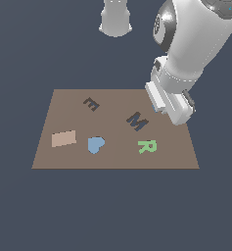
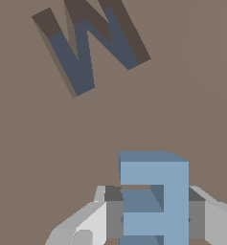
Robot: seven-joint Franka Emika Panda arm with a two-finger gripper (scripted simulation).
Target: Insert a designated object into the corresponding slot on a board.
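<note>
The light blue E block [image 2: 155, 191] sits between my gripper's [image 2: 155, 215] two grey fingers [image 2: 114, 213], which press on its sides. In the exterior view the gripper [image 1: 157, 107] is low over the board's [image 1: 112, 159] far right edge, and only a sliver of the E block [image 1: 153, 105] shows under the hand. I cannot tell whether the block rests on the board or hangs just above it. The dark E-shaped slot [image 1: 91, 103] lies at the board's far left part, well away from the gripper.
A dark M-shaped recess [image 1: 137, 121] [image 2: 91, 43] lies between gripper and slot. A blue heart [image 1: 95, 144], a green R [image 1: 147, 146] and a tan rectangle [image 1: 63, 138] lie along the board's near side. The arm's base [image 1: 116, 19] stands behind the board.
</note>
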